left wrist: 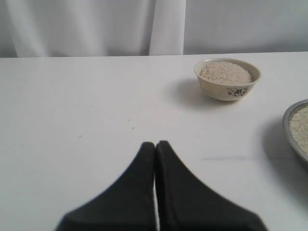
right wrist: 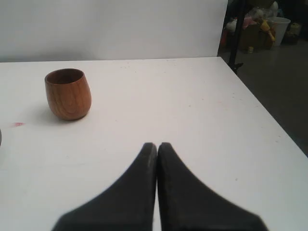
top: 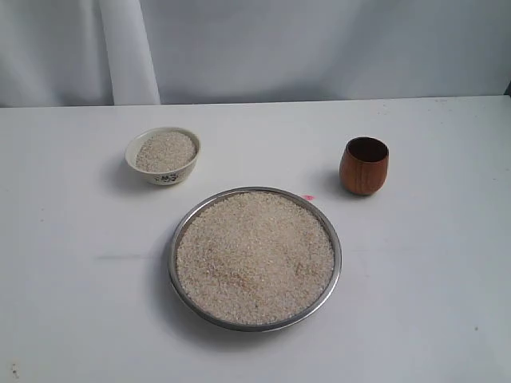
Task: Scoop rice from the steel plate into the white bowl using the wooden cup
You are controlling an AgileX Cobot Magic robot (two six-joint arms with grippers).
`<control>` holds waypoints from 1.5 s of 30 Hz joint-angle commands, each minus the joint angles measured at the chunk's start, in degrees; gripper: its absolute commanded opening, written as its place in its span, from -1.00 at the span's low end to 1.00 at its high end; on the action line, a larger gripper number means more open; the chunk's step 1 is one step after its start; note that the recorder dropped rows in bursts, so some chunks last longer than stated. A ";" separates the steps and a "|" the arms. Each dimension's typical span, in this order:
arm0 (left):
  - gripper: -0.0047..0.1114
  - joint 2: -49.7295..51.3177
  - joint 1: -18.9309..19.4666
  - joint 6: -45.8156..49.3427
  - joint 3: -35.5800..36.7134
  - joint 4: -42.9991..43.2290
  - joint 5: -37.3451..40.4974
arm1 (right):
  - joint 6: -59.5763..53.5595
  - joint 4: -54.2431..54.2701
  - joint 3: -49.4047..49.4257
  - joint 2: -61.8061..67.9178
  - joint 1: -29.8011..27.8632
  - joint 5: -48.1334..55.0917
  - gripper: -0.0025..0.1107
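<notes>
Status: nothing is picked up yet, so I read the step in hand as the reach for the wooden cup (top: pixel 364 165). It stands upright and empty at right of centre in the exterior view, well apart from the steel plate (top: pixel 172 259). The plate sits lower centre, covered with rice (top: pixel 254 255) almost to the rim. Upper left is the white bowl (top: pixel 165 177), apart from the plate and already holding rice close to its brim. Jaws of the right tool (right wrist: pixel 157 144) are pressed flat together, closed on nothing; its wrist camera sees the cup ahead and off to one side across bare bench (top: pixel 431 303). Same for the left tool (left wrist: pixel 155 144): closed, empty, facing the bowl. Neither arm shows in the exterior view. Right arm is the obvious pick, since the cup is on its side. Advice: open the jaws fully before closing in. The cup bulges at the belly and looks glossy, so a squeeze off the widest part will likely make it slip. I'd pinch the wall at the rim, one finger inside, or clamp squarely across the belly. Come in level and don't nudge it over. For the scoop afterwards, enter the heap shallow near the plate's middle; the plate may slide. The bowl has little headroom, so take small loads and pour low over its centre.
</notes>
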 commanded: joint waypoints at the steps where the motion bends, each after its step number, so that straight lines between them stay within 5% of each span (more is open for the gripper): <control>1: -0.92 -0.14 -0.37 -0.03 0.09 0.02 -0.94 | -0.23 0.38 0.22 -0.35 -0.40 0.12 -0.96; 22: -0.92 -0.14 -0.37 -0.03 0.09 0.02 -0.94 | -0.23 0.38 0.22 -0.35 -0.40 -0.52 -0.96; 35: -0.92 -0.14 -0.37 -0.13 0.09 0.02 -0.94 | -0.23 0.38 0.22 -0.35 -0.40 -47.48 -0.96; 45: -0.92 -0.14 -0.37 -0.03 0.09 0.02 -0.94 | -0.23 0.38 0.22 -0.35 -0.40 -49.85 -0.96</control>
